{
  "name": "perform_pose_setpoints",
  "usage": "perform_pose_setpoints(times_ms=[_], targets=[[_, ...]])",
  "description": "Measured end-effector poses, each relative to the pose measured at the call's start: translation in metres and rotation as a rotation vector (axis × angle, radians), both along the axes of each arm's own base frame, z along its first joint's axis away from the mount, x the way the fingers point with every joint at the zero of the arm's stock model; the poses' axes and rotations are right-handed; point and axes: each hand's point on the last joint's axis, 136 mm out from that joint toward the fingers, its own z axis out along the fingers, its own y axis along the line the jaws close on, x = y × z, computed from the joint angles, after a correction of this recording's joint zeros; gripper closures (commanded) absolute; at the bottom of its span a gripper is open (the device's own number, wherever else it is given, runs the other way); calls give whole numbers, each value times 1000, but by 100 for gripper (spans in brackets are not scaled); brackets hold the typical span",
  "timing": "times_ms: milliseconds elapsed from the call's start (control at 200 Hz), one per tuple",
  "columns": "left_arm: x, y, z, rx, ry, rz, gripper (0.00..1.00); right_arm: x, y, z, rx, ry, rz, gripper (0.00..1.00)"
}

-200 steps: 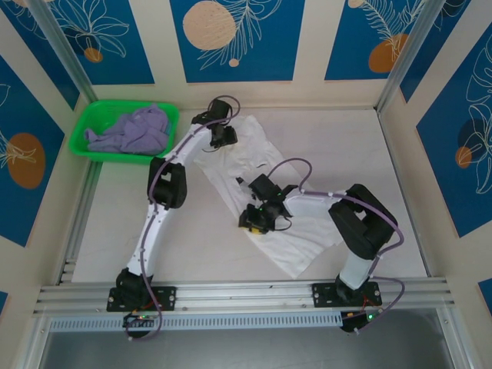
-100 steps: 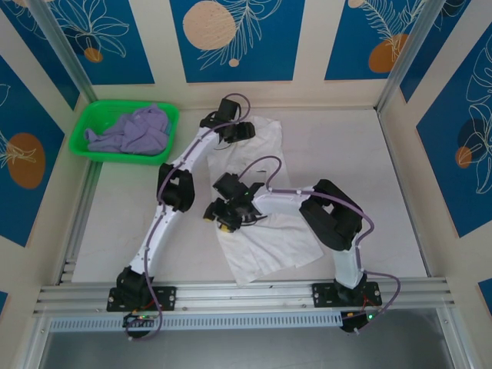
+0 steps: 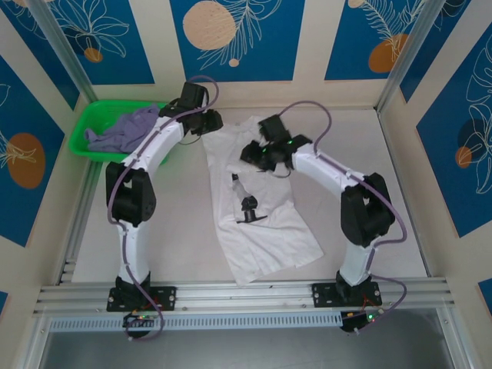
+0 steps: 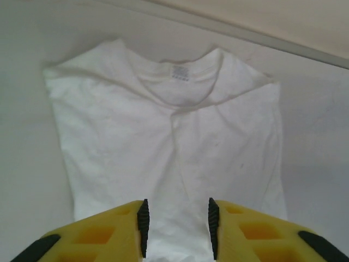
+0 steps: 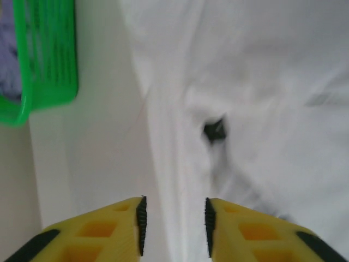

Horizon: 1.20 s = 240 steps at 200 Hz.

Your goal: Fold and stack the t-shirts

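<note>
**Operator:** Where are the garments?

**Technician:** The white short-sleeved soft cloth t-shirt (image 3: 269,231) lies partly folded on the pale table (image 3: 361,154). Its ribbed collar (image 4: 180,82) points to the far edge and its black-and-grey print (image 3: 247,206) faces up. The plain pale lavender t-shirt (image 3: 131,129) lies crumpled in the green plastic basket (image 3: 100,154).

**Operator:** Gripper status?

**Technician:** Left gripper (image 4: 177,218): yellow fingers with ribbed black pads, partly spread, holding nothing, near the collar end beside the basket. Right gripper (image 5: 173,218): likewise spread and empty, over the white shirt's upper half. That view is blurred, so contact with the cloth cannot be confirmed.

**Operator:** Handling guidance?

**Technician:** Expect light, limp fabric that drapes and wrinkles. Pinch at the shoulders or hem corners. Mid-panel grips probably bunch the cloth.
</note>
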Motion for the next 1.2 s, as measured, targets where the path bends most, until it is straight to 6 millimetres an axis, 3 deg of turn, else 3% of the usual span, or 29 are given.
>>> perform_pose_setpoints(times_ms=[70, 170, 240, 310, 440, 565, 660, 800, 915, 1010, 1065, 1200], targets=[[-3, 1, -33, 18, 65, 8, 79, 50, -29, -11, -28, -10, -51, 84], [-4, 1, -88, 50, 164, 9, 80, 105, -46, -41, -52, 6, -65, 93], [-7, 1, -125, 72, 232, 8, 80, 127, -46, -66, -56, 27, -51, 93], [-9, 1, -153, 85, 288, 7, 79, 137, -42, -90, -61, 68, -27, 93], [18, -10, -134, 59, 222, 3, 80, 151, -31, -120, -57, 111, 2, 95], [38, -18, -151, 56, 222, 0, 79, 160, -28, -125, -10, 130, -2, 95], [57, -29, -144, 27, 187, -11, 79, 163, -40, -126, 28, 165, -38, 94], [81, -44, -144, -26, 133, -31, 77, 172, -74, -127, 91, 217, -131, 93], [90, -53, -142, -80, 104, -37, 74, 181, -101, -128, 138, 243, -206, 86], [96, -59, -138, -127, 83, -43, 64, 186, -115, -126, 166, 249, -247, 76], [98, -63, -135, -152, 72, -45, 60, 189, -118, -123, 179, 244, -254, 67], [104, -66, -123, -199, 47, -56, 44, 199, -121, -103, 191, 198, -257, 56]])
